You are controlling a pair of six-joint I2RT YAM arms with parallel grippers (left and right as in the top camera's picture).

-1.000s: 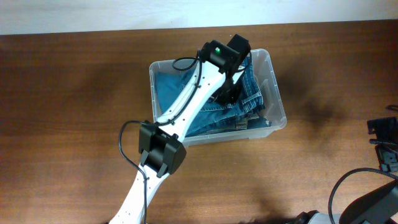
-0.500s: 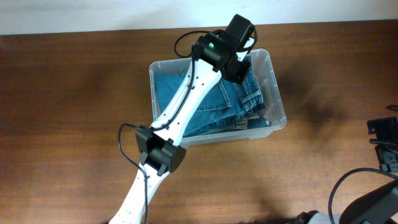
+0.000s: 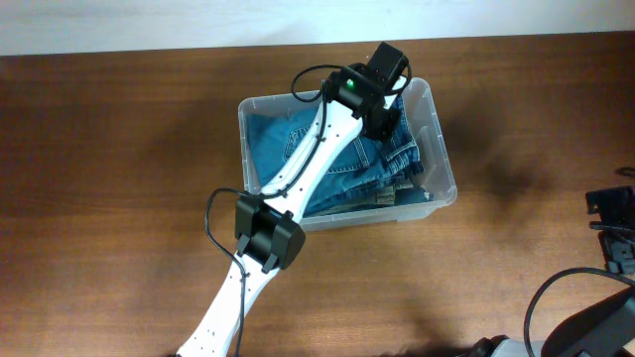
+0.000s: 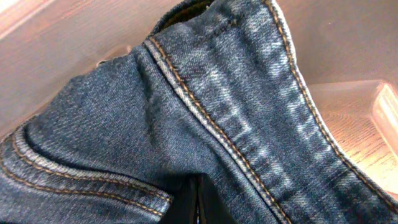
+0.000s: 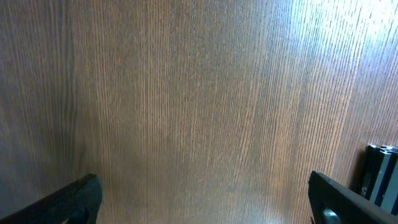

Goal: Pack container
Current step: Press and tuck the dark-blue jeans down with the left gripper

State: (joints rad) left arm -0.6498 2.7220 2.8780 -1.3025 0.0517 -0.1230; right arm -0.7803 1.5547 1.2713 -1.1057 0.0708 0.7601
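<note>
Over the last second the left arm (image 3: 303, 174) has swung its wrist from the middle of the container (image 3: 444, 149) toward the bin's 1 o'clock corner. Its black elbow joint (image 3: 268, 233) has slid a little toward 3 o'clock. The right side has not moved.

The container sits on the brown tabletop (image 3: 119, 198) just toward 1 o'clock from the centre of the overhead view, its long side running roughly 9 to 3 o'clock. Folded blue jeans (image 3: 273, 139) lie inside it and cover most of the base.

The left pincer (image 3: 381, 121) hangs over the denim at the 2 o'clock part of the bin. In the left wrist view its dark fingertips (image 4: 193, 202) show at 6 o'clock, closed tight together, with stitched denim seams filling nearly everything around them. I cannot tell whether a fold of cloth is pinched between them. A clear corner of the bin shows at 3 o'clock behind the fabric.

The right pincer (image 5: 205, 202) is spread wide over bare wood well away from the bin, its two tips at 7 and 5 o'clock of its own view with nothing between them.
</note>
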